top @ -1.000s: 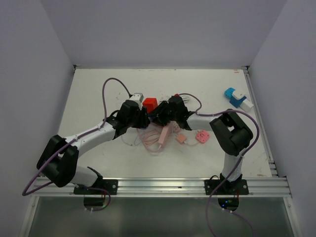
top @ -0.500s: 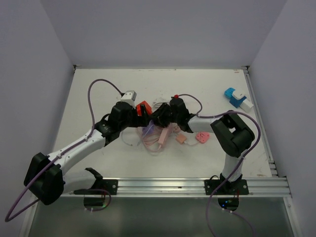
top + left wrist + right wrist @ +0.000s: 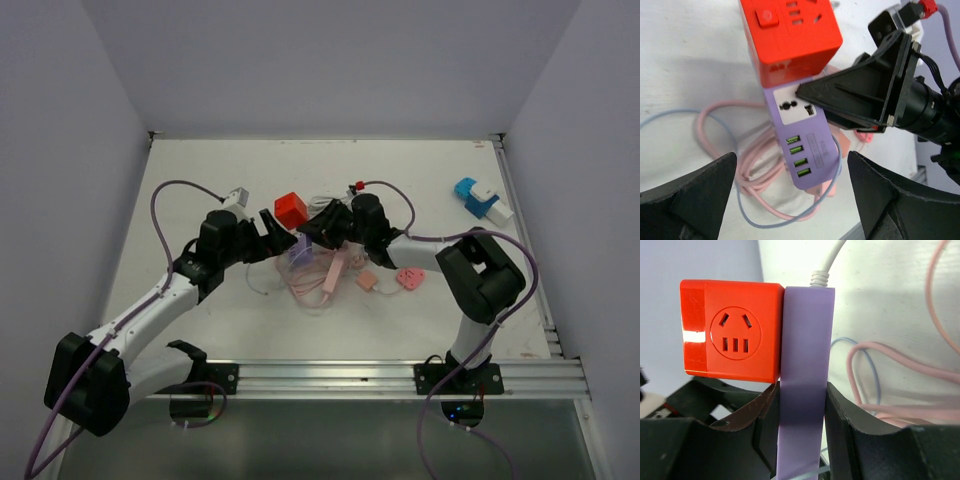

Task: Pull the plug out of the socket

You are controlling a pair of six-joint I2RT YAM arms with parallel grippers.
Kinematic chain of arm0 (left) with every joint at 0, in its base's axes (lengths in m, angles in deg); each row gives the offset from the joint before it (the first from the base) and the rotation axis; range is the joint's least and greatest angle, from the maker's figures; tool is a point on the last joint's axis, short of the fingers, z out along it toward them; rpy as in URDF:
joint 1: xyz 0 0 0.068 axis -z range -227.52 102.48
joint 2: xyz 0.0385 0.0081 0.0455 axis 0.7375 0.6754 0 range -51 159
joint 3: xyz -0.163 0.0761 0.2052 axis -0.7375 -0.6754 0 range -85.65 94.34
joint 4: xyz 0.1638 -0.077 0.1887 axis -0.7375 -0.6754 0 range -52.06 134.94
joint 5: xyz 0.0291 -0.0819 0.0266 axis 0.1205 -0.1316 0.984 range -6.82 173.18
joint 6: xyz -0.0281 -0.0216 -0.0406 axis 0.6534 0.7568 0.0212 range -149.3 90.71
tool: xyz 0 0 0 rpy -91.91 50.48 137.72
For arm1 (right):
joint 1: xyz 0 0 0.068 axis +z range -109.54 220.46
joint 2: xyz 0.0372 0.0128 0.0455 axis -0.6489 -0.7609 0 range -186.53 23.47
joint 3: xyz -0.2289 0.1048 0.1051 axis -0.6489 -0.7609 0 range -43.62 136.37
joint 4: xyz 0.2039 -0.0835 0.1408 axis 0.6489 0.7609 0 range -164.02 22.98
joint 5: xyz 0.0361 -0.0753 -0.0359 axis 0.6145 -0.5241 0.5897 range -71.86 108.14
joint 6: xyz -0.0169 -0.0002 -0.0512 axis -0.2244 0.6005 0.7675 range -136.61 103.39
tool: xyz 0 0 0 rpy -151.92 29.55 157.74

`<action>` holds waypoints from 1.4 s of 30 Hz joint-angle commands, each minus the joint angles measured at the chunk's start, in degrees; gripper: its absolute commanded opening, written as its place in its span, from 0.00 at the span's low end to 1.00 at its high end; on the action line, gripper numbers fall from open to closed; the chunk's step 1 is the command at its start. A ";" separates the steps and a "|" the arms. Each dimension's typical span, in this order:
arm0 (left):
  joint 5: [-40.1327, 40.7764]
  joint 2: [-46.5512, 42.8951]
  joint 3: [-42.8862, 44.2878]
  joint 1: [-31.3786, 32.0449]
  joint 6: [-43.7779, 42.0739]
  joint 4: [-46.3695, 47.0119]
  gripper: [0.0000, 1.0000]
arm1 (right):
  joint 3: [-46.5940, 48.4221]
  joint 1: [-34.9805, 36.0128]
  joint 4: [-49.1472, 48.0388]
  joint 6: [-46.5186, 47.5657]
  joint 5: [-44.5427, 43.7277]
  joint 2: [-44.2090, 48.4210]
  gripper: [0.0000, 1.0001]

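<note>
The plug is a red cube (image 3: 790, 35) and it sits flush against the purple socket strip (image 3: 802, 140). My right gripper (image 3: 801, 395) is shut on the strip's two flat sides just below the cube (image 3: 732, 332). The purple strip (image 3: 805, 365) stands edge-on between its fingers. My left gripper (image 3: 791, 156) is open, its fingers wide apart on either side of the strip and touching nothing. From above, the left gripper (image 3: 278, 232) is just left of the red cube (image 3: 291, 209), and the right gripper (image 3: 320, 225) is just right of it.
Loops of pink and pale blue cable (image 3: 320, 280) lie under and in front of the strip. Two small pink pieces (image 3: 409, 276) lie to the right. A blue and white block (image 3: 478, 197) sits at the back right. A white cord (image 3: 827, 260) leaves the strip's far end.
My left gripper has opened wide, let go of the red cube and risen a little. My right gripper keeps its hold on the purple strip.
</note>
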 commanded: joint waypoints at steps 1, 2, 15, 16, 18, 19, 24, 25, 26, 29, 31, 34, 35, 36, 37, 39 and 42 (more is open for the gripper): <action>-8.92 -0.21 -1.88 -0.17 6.76 8.55 0.95 | 1.41 -0.26 -15.46 -1.31 3.95 3.11 0.00; -9.54 0.14 -2.49 -0.17 7.81 9.69 0.94 | 1.76 -0.26 -16.25 -1.40 4.48 3.02 0.00; -10.87 -1.09 -3.90 -0.96 8.35 16.03 0.91 | 5.98 -1.31 -28.47 -4.04 8.61 3.90 0.00; -11.22 -1.09 -3.99 -1.05 8.52 16.38 0.91 | 6.07 -1.31 -29.09 -4.13 8.96 3.82 0.00; -11.31 -1.00 -4.43 -1.05 9.05 17.34 0.90 | 6.07 -1.40 -30.58 -4.22 9.49 3.82 0.00; -11.22 -1.00 -4.86 -1.22 9.40 17.78 0.89 | 6.07 -1.40 -31.11 -4.30 9.84 3.81 0.00; -12.27 -1.27 -6.01 -1.75 11.69 24.02 0.84 | 5.55 -1.40 -35.32 -5.62 10.72 3.46 0.00; -12.97 -1.09 -6.27 -1.84 11.86 24.90 0.84 | 5.54 -1.40 -36.03 -5.80 10.90 3.38 0.00; -13.33 -1.00 -6.45 -1.84 12.39 26.82 0.82 | 5.46 -1.40 -36.65 -6.06 11.25 3.03 0.00; -15.26 -0.30 -7.68 -1.92 14.32 32.26 0.79 | 5.28 -1.40 -39.28 -7.38 11.43 2.41 0.00; -16.31 0.40 -8.81 -1.84 15.38 35.00 0.77 | 5.37 -1.32 -40.78 -7.91 11.78 2.23 0.00; -17.37 1.37 -9.70 -1.93 16.96 39.31 0.74 | 5.63 -1.40 -41.66 -8.26 12.22 1.97 0.00; -17.63 1.55 -9.88 -1.93 17.14 41.06 0.73 | 5.63 -1.40 -41.84 -8.35 12.39 1.88 0.00; -17.98 1.63 -9.88 -1.84 17.23 41.78 0.73 | 5.72 -1.40 -42.01 -8.43 12.66 1.71 0.00; -18.07 1.72 -9.88 -1.92 17.31 42.39 0.72 | 5.72 -1.32 -42.10 -8.44 12.83 1.62 0.00; -18.34 1.81 -9.88 -1.84 17.40 43.98 0.68 | 5.54 -1.31 -42.45 -8.61 13.18 1.44 0.00; -19.22 2.07 -9.70 -1.93 17.66 46.35 0.62 | 5.37 -1.31 -44.29 -9.83 13.80 0.48 0.00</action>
